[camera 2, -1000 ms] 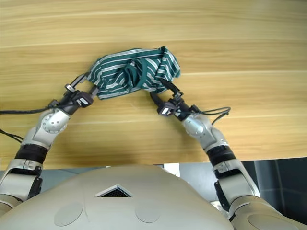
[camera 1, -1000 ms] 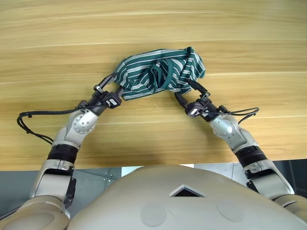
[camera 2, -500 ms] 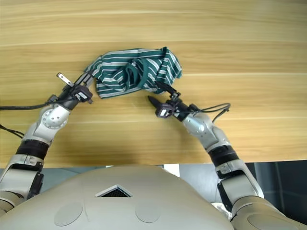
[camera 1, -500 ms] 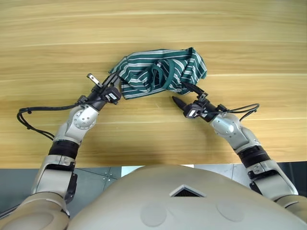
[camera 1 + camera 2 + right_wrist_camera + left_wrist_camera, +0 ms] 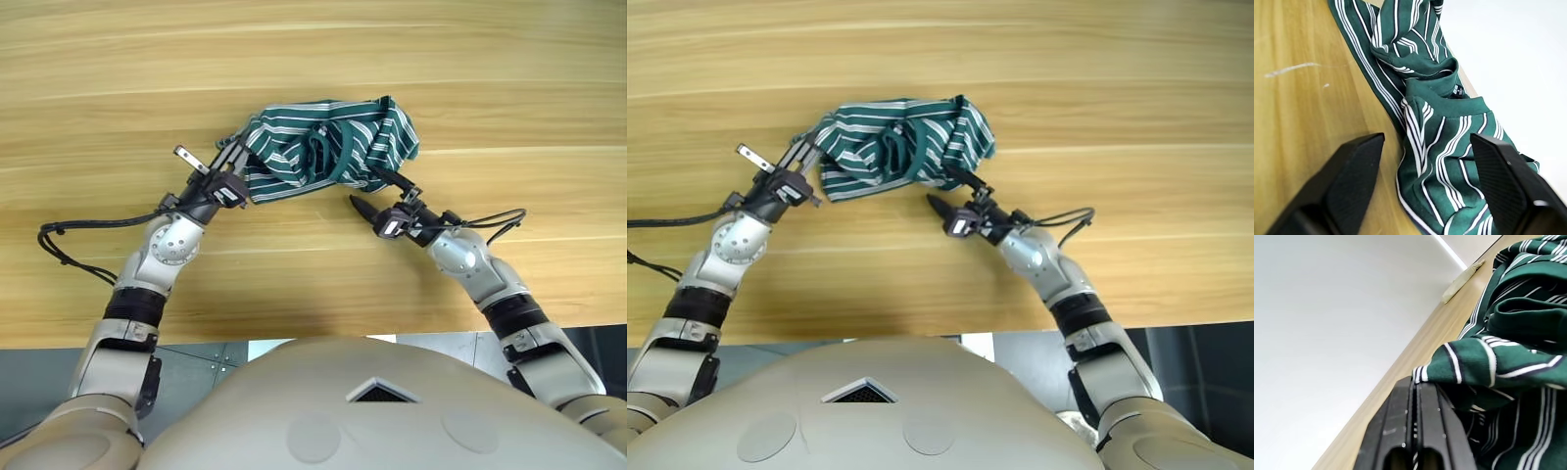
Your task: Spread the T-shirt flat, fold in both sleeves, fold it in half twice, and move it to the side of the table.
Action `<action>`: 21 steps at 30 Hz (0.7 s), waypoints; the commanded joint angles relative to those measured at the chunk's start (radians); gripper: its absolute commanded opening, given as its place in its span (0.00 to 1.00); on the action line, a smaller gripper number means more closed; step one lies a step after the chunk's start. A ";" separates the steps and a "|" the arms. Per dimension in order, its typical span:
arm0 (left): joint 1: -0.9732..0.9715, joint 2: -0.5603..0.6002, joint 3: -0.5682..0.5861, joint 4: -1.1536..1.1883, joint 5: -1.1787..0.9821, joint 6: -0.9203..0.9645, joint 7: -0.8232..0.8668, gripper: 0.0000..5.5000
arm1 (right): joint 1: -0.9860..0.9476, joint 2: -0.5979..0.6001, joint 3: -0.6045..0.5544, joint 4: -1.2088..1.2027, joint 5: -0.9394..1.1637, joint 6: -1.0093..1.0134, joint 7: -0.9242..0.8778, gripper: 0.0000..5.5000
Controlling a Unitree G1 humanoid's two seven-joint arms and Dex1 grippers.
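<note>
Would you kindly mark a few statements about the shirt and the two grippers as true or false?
1. The T-shirt lies spread flat on the table. False: it is bunched in a crumpled heap.
2. The right gripper is open at the shirt's near edge. True.
3. The shirt is green with white stripes. True.
4. The left gripper is wide open, well away from the shirt. False: its fingers are pressed together at the shirt's left edge.
</note>
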 commanded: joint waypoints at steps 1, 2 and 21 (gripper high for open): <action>-0.002 -0.003 0.011 -0.020 -0.016 -0.004 -0.012 0.01 | 0.004 -0.007 0.014 0.144 -0.067 0.120 0.005 0.59; -0.001 -0.003 0.012 -0.024 -0.018 -0.004 -0.013 0.01 | -0.002 -0.009 0.013 0.152 -0.071 0.125 -0.002 0.59; 0.018 0.001 0.064 -0.030 -0.031 -0.006 -0.002 0.00 | 0.037 -0.054 0.056 0.187 -0.057 0.056 -0.017 0.27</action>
